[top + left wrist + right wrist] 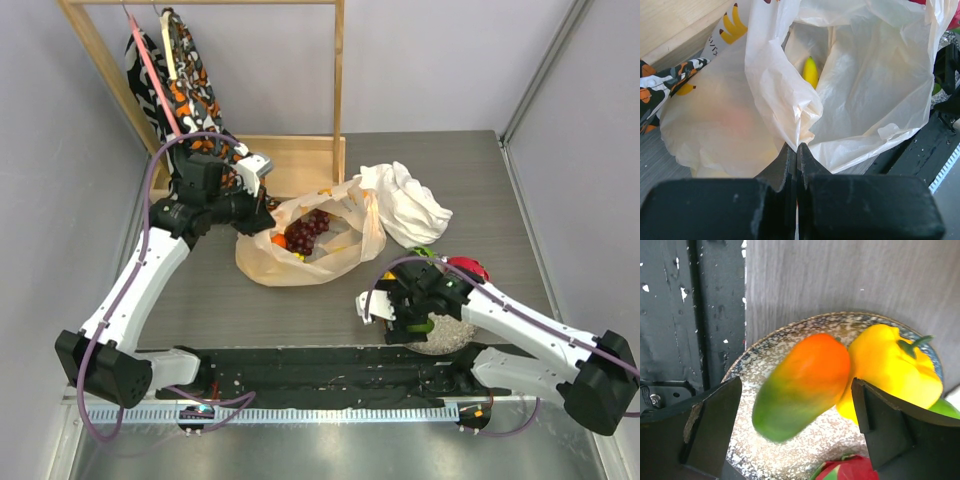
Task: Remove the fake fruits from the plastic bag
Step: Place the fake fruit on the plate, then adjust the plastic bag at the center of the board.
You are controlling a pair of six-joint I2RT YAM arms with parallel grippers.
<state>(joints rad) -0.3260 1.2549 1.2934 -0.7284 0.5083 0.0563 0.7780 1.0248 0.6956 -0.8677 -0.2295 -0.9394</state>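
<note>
The left tool (797, 148) is pinched shut on a fold of the bag (875, 90), which lies open on the worktop (470, 170) near a white cloth (405, 200), with grapes (308, 232) and a banana (810, 72) showing inside. The right tool (796, 395) is spread wide above a speckled plate (785, 455) and grips nothing. A blurred orange-green mango (802, 385) shows in its gap, just beside a yellow fruit (890, 370), with a red fruit (852, 472) at the plate's far right edge
</note>
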